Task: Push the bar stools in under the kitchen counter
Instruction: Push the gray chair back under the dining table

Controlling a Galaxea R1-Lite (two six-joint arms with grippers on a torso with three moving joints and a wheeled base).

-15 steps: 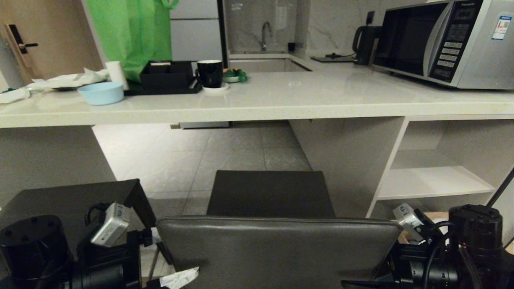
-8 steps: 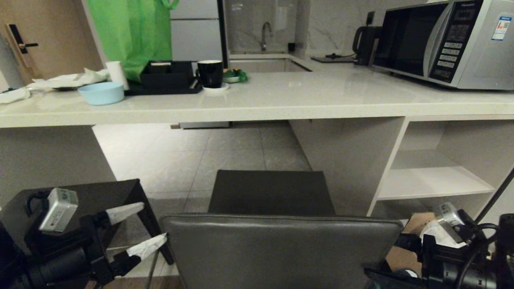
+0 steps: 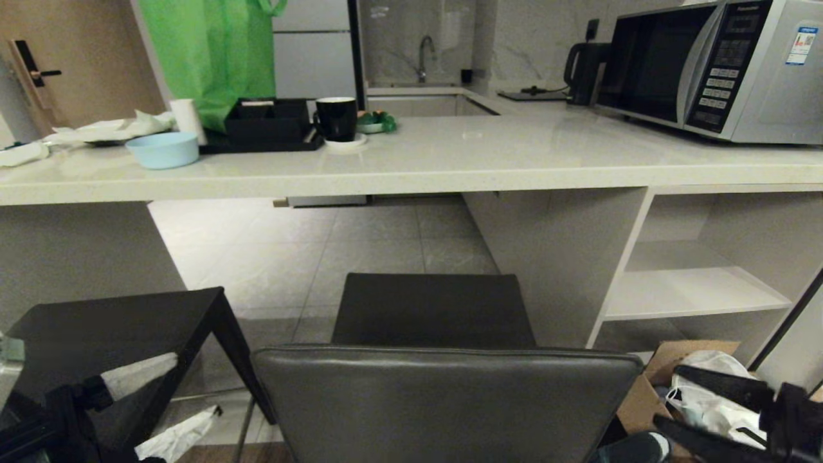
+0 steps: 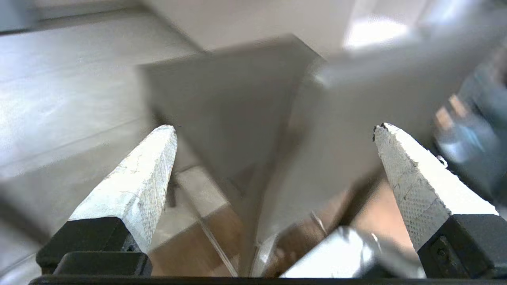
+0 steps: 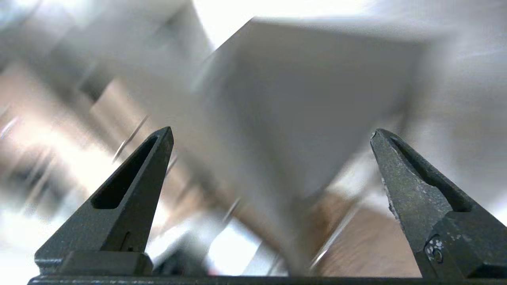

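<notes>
Head view: both bar stools [image 3: 443, 360] short of the kitchen counter [image 3: 411, 173], left gripper [image 3: 164, 402] and right gripper [image 3: 714, 408] spread empty, calling for a push on the near backrest.

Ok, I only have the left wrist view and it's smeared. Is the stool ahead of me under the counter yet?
Observer: No. In the head view the dark grey leather bar stool stands short of the thick off-white stone kitchen counter, with bare floor tiles showing beyond its seat.
Operator: Where's my right gripper?
Observer: The right gripper is low by the right end of the backrest, open and holding nothing, near a brown cardboard box.
Operator: And the other stool?
Observer: The second stool stands to the left, just beyond your open left gripper, and it is not under the counter either.
</notes>
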